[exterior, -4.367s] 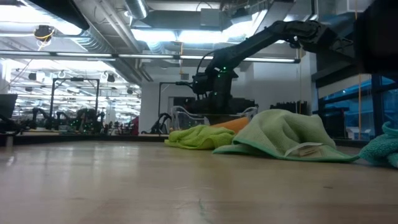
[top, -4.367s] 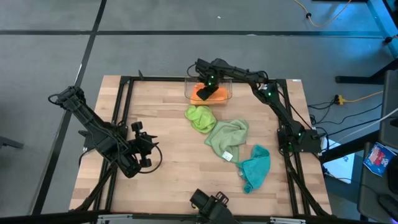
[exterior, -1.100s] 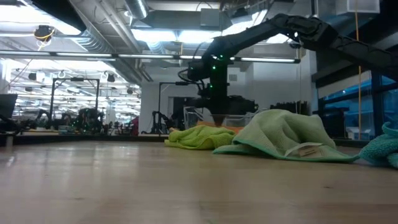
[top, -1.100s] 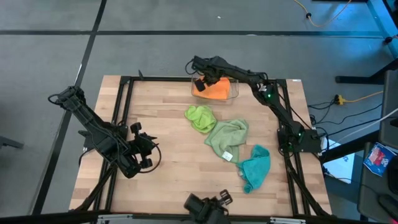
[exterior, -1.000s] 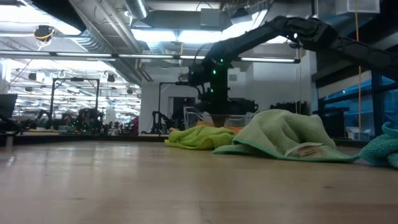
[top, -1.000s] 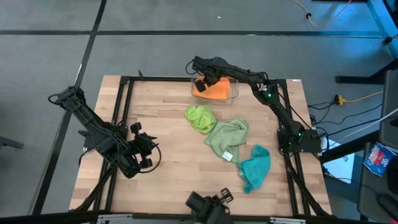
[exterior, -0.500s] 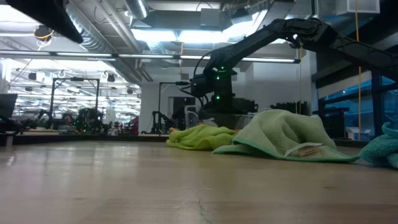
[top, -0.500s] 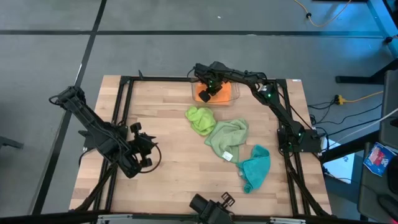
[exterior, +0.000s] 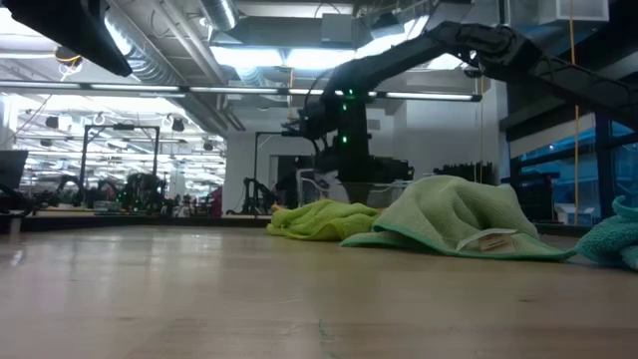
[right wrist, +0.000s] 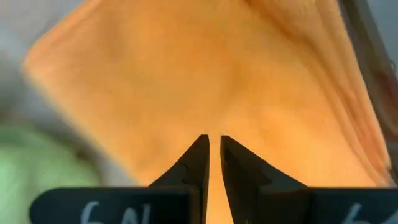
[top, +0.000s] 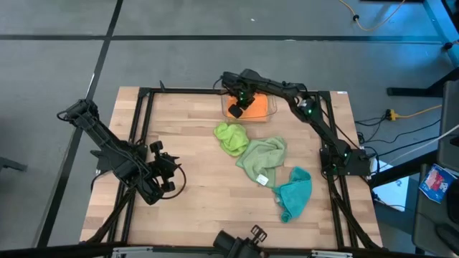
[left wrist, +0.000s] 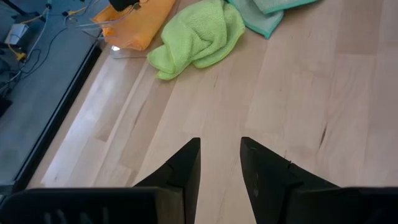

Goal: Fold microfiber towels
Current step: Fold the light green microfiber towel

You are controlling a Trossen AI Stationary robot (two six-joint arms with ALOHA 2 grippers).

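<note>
Overhead, the right gripper (top: pixel 237 109) reaches to the worktop's (top: pixel 193 172) far edge, its arm stretched long and bent down over the clear bin (top: pixel 267 107), jaws nearly closed with only a thin slit between them and nothing visibly clamped. Directly beneath them the orange towel (right wrist: pixel 205 81) fills the bin. Just nearer than those jaws lies the lime green towel (top: pixel 231 135), bunched; beyond it the pale sage towel (top: pixel 261 158), crumpled with its white tag (top: pixel 263 179) showing, then the teal towel (top: pixel 294 192), the three running diagonally. Well apart, the left gripper (left wrist: pixel 219 163) hovers over bare wood, jaws parted and empty, pointing toward the lime towel.
</note>
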